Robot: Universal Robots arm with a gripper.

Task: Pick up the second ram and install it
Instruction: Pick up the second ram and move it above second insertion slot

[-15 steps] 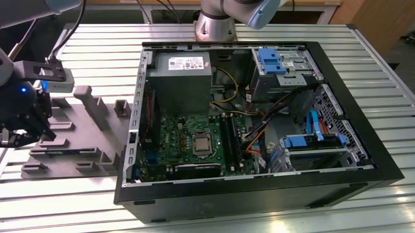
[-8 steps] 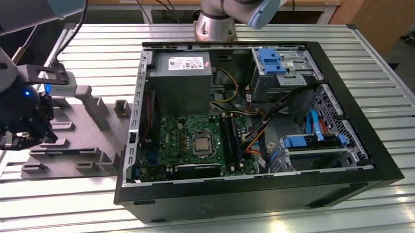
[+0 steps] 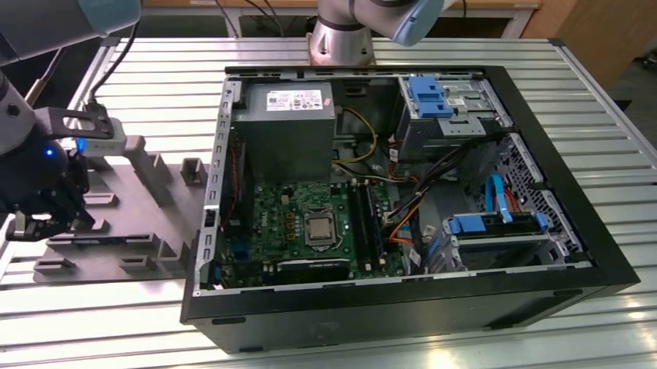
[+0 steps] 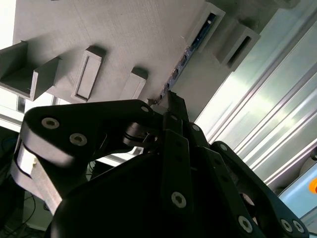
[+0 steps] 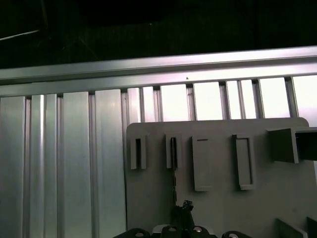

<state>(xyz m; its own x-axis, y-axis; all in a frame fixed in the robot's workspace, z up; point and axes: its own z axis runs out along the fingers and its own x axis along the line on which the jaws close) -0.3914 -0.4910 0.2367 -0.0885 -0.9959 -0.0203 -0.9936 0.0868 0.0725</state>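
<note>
1. My claw [image 4: 171, 101] hangs low over a grey fixture plate [image 5: 218, 203]. It stands shut.
2. The second ram [image 5: 174, 173] stands on edge on that plate, just ahead of my tip. Its far end sits in a slotted grey block [image 5: 172, 151]. I cannot tell whether I touch it.
3. More grey blocks [image 5: 242, 163] rise near it.
4. Well away from me, past the plate, the open computer case [image 3: 411, 307] lies on the slatted table [image 3: 82, 323].
</note>
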